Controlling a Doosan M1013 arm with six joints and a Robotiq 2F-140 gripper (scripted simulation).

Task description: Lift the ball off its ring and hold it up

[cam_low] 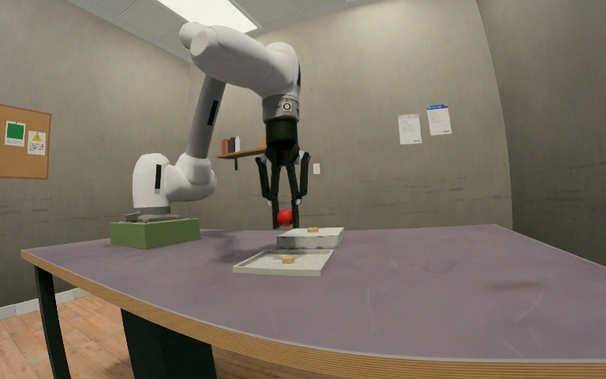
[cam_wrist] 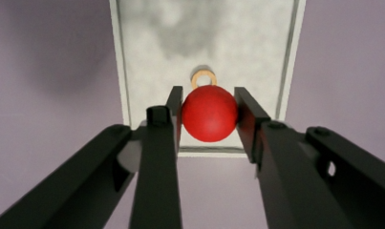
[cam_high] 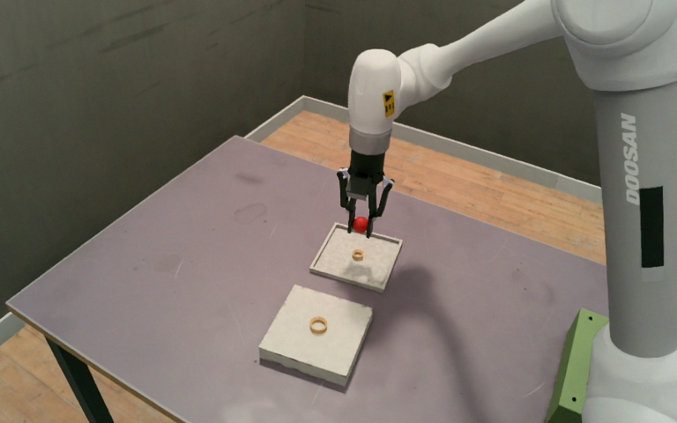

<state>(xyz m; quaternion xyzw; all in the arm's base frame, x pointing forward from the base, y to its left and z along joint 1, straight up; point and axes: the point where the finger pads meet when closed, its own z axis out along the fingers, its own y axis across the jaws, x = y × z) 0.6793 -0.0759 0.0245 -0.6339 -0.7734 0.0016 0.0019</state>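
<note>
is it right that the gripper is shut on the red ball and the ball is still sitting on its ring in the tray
Not quite. The gripper is shut on the red ball, but the ball is off its ring: the exterior view shows it hanging above the tray, with the ring bare below.

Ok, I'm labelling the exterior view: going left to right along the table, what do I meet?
Green base block → red ball held in the gripper → raised slab bearing a ring.

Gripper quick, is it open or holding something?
Gripper: shut on the red ball, lifted clear above its ring in the tray.
</note>
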